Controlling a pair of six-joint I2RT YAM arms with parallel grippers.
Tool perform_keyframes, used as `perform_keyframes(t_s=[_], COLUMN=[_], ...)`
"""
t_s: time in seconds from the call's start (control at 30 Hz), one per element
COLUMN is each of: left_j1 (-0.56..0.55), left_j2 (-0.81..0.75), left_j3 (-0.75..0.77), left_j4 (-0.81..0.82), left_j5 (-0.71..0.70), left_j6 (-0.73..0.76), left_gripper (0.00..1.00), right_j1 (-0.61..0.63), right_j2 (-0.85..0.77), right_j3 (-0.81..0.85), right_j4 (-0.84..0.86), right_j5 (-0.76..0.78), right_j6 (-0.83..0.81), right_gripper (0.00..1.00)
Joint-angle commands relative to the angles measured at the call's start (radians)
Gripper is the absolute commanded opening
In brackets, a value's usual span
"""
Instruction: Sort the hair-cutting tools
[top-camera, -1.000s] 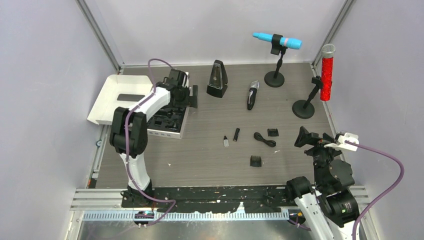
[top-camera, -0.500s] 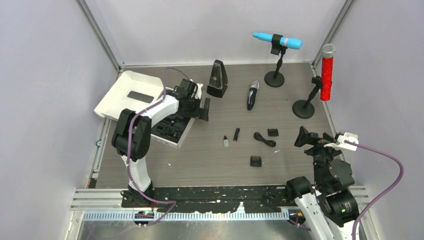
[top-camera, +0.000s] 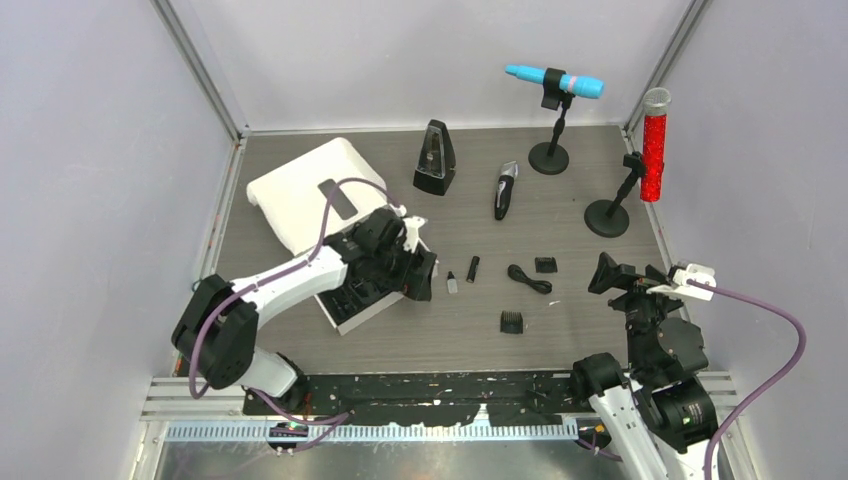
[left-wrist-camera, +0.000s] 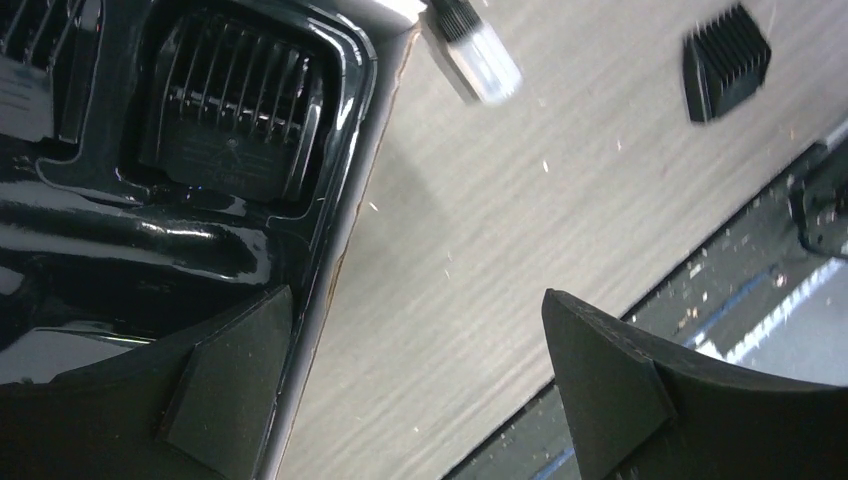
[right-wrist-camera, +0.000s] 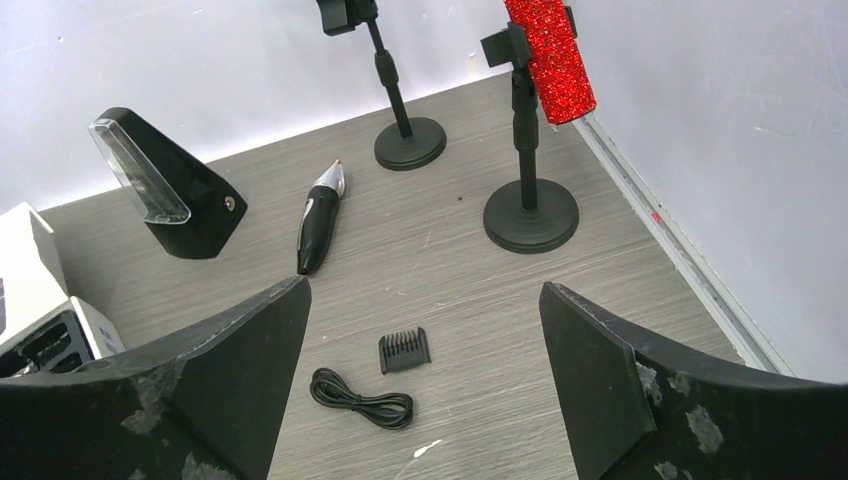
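The black-and-silver clipper (top-camera: 505, 190) lies at the back middle of the table; it also shows in the right wrist view (right-wrist-camera: 318, 215). A tiny bottle (top-camera: 452, 283), a short black cylinder (top-camera: 473, 267), a coiled cable (top-camera: 528, 278) and two comb guards (top-camera: 545, 264) (top-camera: 511, 321) lie mid-table. My left gripper (top-camera: 420, 272) is open. One finger (left-wrist-camera: 235, 380) is inside the right wall of the white box (top-camera: 345, 312) and the other is over bare table. Its black insert holds a comb guard (left-wrist-camera: 240, 120). My right gripper (right-wrist-camera: 423, 287) is open and empty, above the table at the right.
The box's white lid (top-camera: 305, 195) lies open behind the box. A black metronome (top-camera: 434, 158) stands at the back. A blue microphone (top-camera: 555, 82) and a red microphone (top-camera: 655, 145) stand on round bases at the back right. Walls close three sides.
My left arm has dragged the white box from the back left toward the middle of the table, turning it. The right arm has not moved.
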Motion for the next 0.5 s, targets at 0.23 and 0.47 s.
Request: perform_keyframes(t_s=[0.23, 0.47], left_j1=[-0.163, -0.173], left_j2=[-0.208, -0.391], left_j3=[-0.222, -0.238], left_j4=[0.037, -0.073], left_j5=[0.037, -0.09], left_j6=[-0.134, -0.156], left_gripper=[0.99, 0.99], right_j1=[0.007, 0.007], right_j2=[0.052, 0.141], right_j3=[0.0, 0.018], right_j4=[0.044, 0.026], right_j5=[-0.034, -0.127], right_j6=[-0.009, 0.007], right_gripper=[0.95, 0.95])
